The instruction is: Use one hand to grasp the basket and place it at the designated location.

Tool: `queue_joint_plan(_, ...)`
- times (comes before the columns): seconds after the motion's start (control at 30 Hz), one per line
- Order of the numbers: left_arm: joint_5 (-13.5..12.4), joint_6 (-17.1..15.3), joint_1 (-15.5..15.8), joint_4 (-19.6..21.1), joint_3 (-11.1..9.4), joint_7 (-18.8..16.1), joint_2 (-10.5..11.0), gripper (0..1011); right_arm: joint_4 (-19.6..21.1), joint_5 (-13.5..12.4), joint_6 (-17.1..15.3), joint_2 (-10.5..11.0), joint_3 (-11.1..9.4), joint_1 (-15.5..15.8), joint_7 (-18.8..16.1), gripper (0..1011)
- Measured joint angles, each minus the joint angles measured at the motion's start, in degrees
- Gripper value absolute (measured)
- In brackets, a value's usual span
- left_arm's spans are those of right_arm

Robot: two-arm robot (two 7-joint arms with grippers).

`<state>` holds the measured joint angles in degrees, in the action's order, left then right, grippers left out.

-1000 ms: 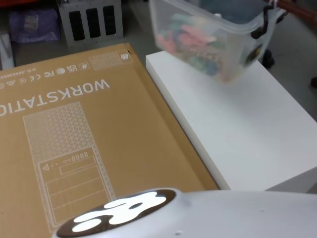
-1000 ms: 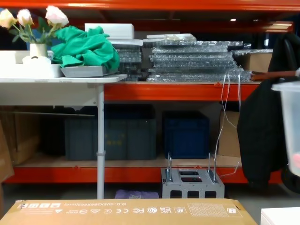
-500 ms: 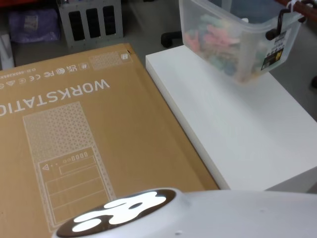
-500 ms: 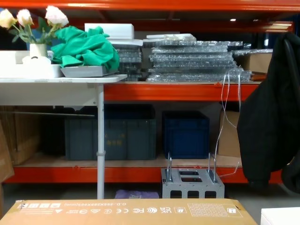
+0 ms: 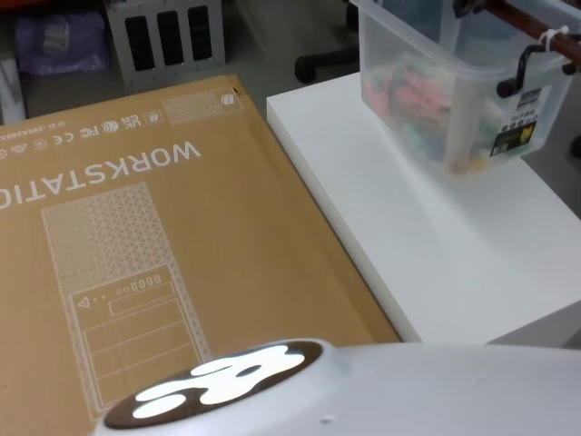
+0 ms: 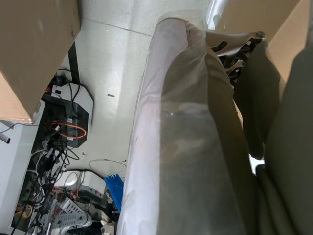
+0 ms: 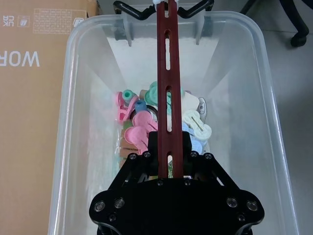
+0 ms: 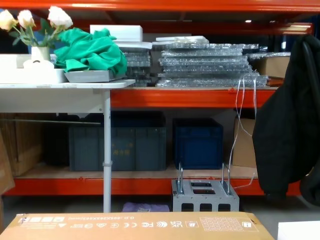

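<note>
One gripper carries the load: my right gripper (image 7: 170,164) is clamped on the red handle (image 7: 167,73) of the basket (image 5: 454,86).

To my left lies the cardboard box (image 5: 136,236); directly under my fingers the basket hangs by its handle, low over the white table (image 5: 436,245) at its far end, though I cannot tell if its base touches. Coloured clips (image 7: 161,122) sit heaped in the bottom below me. To do this well, I judge I should lower straight down, keep the tub level so it does not swing, and release only once the base rests flat and clear of the table's right edge. Of my left gripper I cannot tell the state.
</note>
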<state>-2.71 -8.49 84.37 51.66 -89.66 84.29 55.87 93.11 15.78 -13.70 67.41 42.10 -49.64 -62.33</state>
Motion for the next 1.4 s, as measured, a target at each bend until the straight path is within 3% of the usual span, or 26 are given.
queue_joint_plan(0.57,0.0,0.0,0.0,0.0,0.0,0.0,0.0,0,-0.7,-0.4,0.2,-1.0,-1.3,2.3,-1.9,240)
queue_joint_plan(1.4,0.0,0.0,0.0,0.0,0.0,0.0,0.0,0,-9.0,0.9,4.5,-7.0,-0.1,3.2,-5.8,240)
